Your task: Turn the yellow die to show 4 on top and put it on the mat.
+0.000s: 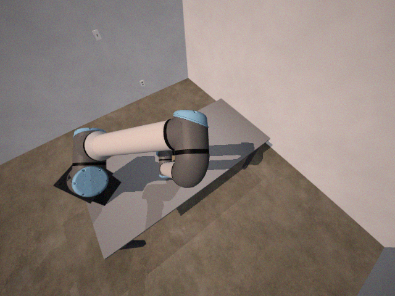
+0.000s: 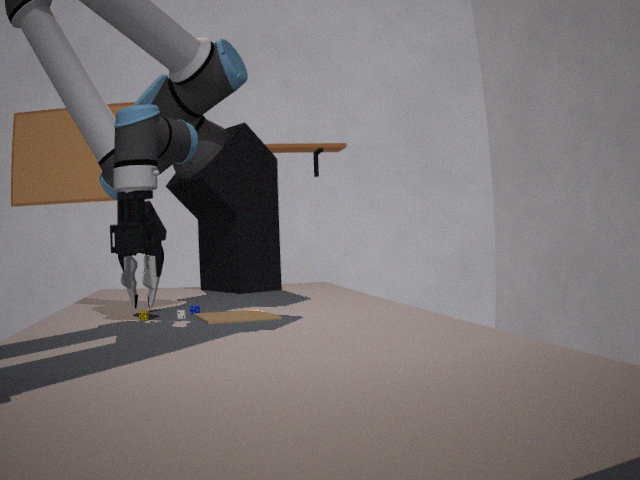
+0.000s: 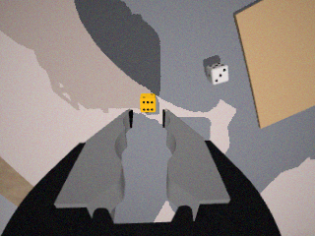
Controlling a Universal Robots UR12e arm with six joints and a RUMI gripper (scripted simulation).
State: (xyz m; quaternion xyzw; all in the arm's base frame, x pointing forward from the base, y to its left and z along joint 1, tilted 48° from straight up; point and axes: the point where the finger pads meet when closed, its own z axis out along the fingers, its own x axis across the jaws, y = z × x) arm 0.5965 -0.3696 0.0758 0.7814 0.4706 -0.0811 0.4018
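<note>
three dice sit on the table (image 1: 127,219) (image 2: 361,392): the yellow die (image 2: 143,315) (image 3: 148,103), off the mat (image 2: 240,316) (image 3: 281,59), then the white die (image 2: 180,314) (image 3: 219,74) and the blue die (image 2: 194,309), both nearer the mat; just over the yellow one i see the gripper (image 2: 143,305) (image 3: 148,110) pointing down, its fingers a narrow gap apart, nothing between them

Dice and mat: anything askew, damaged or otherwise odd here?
Nothing stands out. The yellow cube die and white cube die look flat, beside the tan rectangular mat. The blue die is too small to judge closely.
</note>
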